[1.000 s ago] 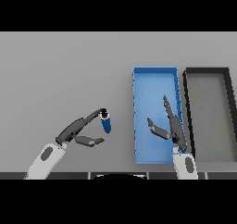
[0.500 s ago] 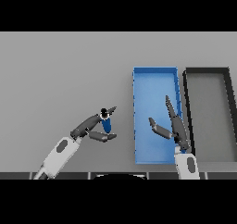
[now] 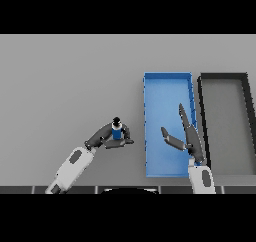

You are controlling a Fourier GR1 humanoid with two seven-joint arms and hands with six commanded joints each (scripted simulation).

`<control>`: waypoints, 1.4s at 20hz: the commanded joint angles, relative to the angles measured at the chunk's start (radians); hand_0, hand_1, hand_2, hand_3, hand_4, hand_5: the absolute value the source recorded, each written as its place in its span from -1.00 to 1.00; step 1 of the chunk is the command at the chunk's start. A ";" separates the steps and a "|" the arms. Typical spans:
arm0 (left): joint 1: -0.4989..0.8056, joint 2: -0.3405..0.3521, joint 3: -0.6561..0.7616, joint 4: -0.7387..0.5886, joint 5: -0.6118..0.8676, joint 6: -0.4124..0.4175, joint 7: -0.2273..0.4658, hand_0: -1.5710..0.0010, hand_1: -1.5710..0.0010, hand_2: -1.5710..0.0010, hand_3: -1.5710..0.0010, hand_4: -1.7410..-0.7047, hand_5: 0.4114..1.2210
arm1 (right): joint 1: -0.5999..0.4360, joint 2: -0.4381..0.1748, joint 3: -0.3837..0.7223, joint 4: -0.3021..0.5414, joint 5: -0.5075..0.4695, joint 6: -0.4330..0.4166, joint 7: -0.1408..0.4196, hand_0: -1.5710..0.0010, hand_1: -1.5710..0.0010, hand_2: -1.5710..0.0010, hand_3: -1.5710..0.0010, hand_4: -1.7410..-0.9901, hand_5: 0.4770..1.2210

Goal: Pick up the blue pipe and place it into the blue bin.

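We are seeing the blue pipe [image 3: 117,132] standing roughly upright over the grey table [image 3: 65,81], just left of the blue bin [image 3: 167,88]. Our left hand [image 3: 109,137] is curling its fingers and thumb around it, apparently pinching its lower part. Our right hand [image 3: 186,133] is hovering over the blue bin's right side, fingers straight, thumb spread. A black bin [image 3: 223,77] is sitting just beside, further right.

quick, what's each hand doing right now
left hand: shut on the blue pipe
right hand: open, holding nothing, over the blue bin
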 commanded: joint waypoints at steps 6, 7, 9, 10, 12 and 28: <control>0.035 0.000 -0.040 -0.026 -0.028 0.035 -0.095 -0.77 -0.81 -0.82 -0.72 -0.88 0.85 | -0.005 -0.016 -0.010 -0.005 -0.017 0.016 -0.001 1.00 1.00 1.00 1.00 0.46 -0.67; 0.022 -0.008 -0.032 -0.051 -0.022 0.051 -0.073 -0.82 -0.85 -0.86 -0.76 -0.91 0.88 | -0.015 -0.014 -0.008 0.000 -0.010 0.011 0.006 1.00 1.00 1.00 1.00 0.47 -0.67; 0.022 -0.017 -0.029 -0.099 -0.006 0.066 -0.067 -0.88 -0.90 -0.91 -0.81 -0.94 0.92 | -0.014 -0.017 -0.012 0.002 -0.007 0.007 -0.003 1.00 1.00 1.00 1.00 0.47 -0.66; 0.024 -0.023 -0.031 -0.126 0.000 0.071 -0.067 -0.91 -0.92 -0.93 -0.83 -0.95 0.94 | -0.009 -0.014 -0.006 0.007 0.003 0.004 -0.012 1.00 1.00 1.00 1.00 0.48 -0.66; 0.013 -0.026 -0.033 -0.168 0.009 0.071 -0.057 -0.94 -0.95 -0.95 -0.85 -0.97 0.96 | -0.003 -0.022 -0.012 0.006 0.000 0.007 -0.022 1.00 1.00 1.00 1.00 0.50 -0.66; -0.033 -0.024 -0.052 -0.265 0.000 0.068 0.104 -1.00 -1.00 -1.00 -0.90 -1.00 1.00 | 0.047 -0.016 -0.016 -0.046 -0.035 0.018 -0.056 1.00 1.00 1.00 1.00 0.48 -0.63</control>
